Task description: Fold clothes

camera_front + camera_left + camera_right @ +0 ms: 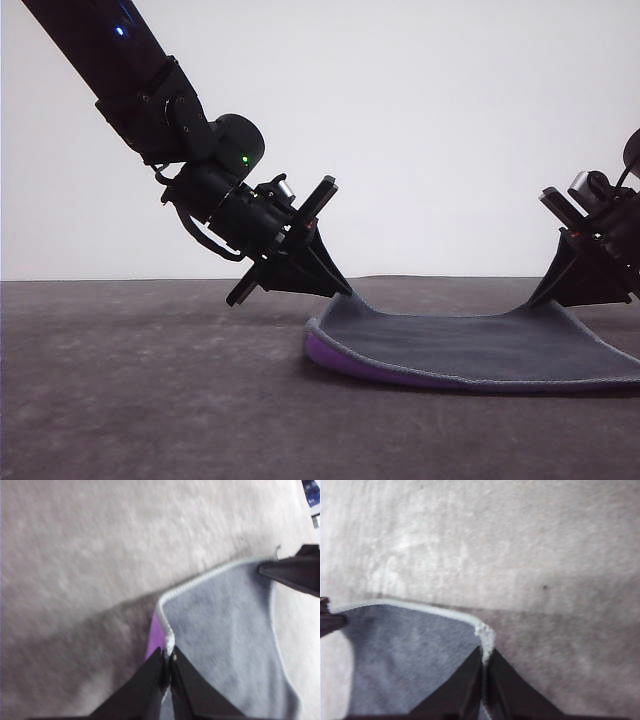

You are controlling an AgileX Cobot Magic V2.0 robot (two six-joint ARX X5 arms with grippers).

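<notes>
The clothes [470, 345] are one small cloth on the grey table, dark grey side up, with a purple underside showing along its near-left edge [335, 358]. My left gripper [345, 290] is shut on the cloth's far-left corner, lifted a little off the table. My right gripper [545, 298] is shut on the far-right corner, also raised. In the left wrist view the light hem [170, 637] runs into the closed left gripper [167, 660], with purple beside it. In the right wrist view the right gripper [484, 661] pinches the hem corner [485, 636].
The grey felt-like tabletop [150, 400] stretches bare to the left and front of the cloth. A plain white wall [420, 120] stands behind. The right gripper's tips [290, 572] show in the left wrist view at the cloth's other corner.
</notes>
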